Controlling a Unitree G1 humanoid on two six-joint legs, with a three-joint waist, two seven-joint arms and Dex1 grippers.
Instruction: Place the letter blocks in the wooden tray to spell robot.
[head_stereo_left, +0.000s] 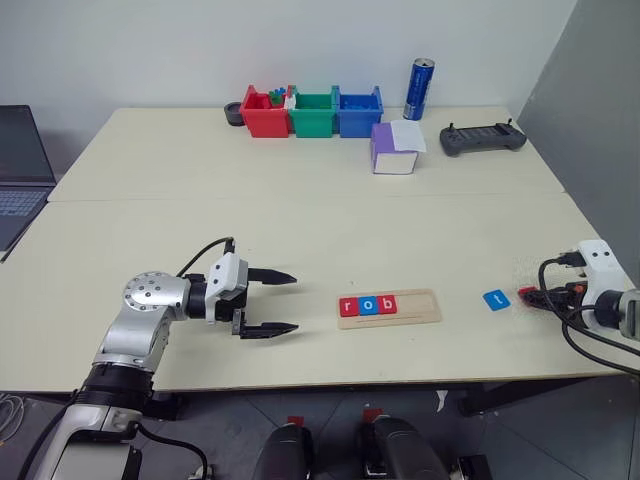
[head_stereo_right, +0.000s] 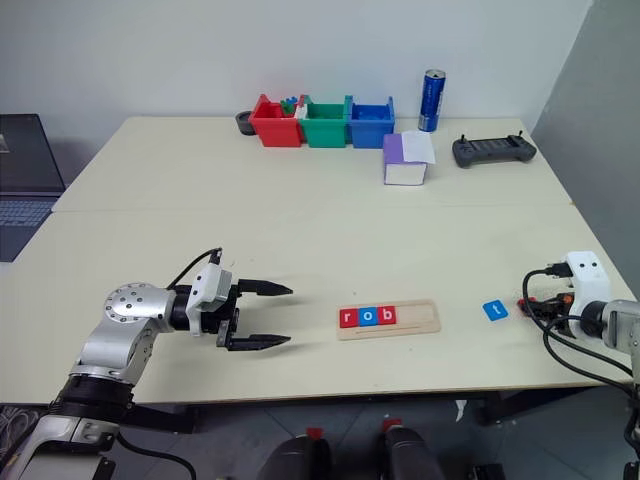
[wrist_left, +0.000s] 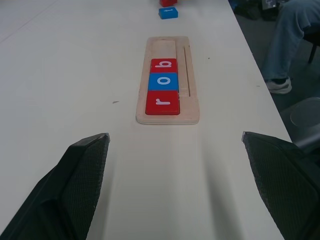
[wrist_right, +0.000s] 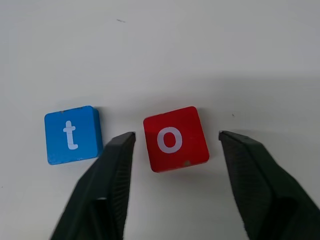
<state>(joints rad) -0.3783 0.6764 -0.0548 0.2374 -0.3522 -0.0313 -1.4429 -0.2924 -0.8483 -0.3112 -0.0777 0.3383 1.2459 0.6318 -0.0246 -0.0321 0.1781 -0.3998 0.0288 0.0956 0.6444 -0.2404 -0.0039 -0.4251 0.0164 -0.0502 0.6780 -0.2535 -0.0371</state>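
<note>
A pale cream tabletop (head_stereo_left: 300, 215), made of two slabs meeting at a seam, fills the room's corner against white and grey walls. Near its front edge lies the wooden tray (head_stereo_left: 389, 307), its long axis running left to right; red r (head_stereo_left: 348, 307), blue o (head_stereo_left: 367, 306) and red b (head_stereo_left: 386, 304) fill its left part, letters upright toward the robot. Left of the tray the left end effector (head_stereo_left: 282, 302) hangs with fingers spread wide, pointing at the tray. Right of the tray lies the blue t block (head_stereo_left: 496, 299), and just beyond it the red o block (wrist_right: 175, 138) sits between the parted fingers of the right end effector (wrist_right: 176, 142), untouched. Far behind the tray stand red, green and blue bins (head_stereo_left: 311, 111), a purple and white box (head_stereo_left: 395, 148), a blue can (head_stereo_left: 419, 88) and a dark controller (head_stereo_left: 482, 139).
</note>
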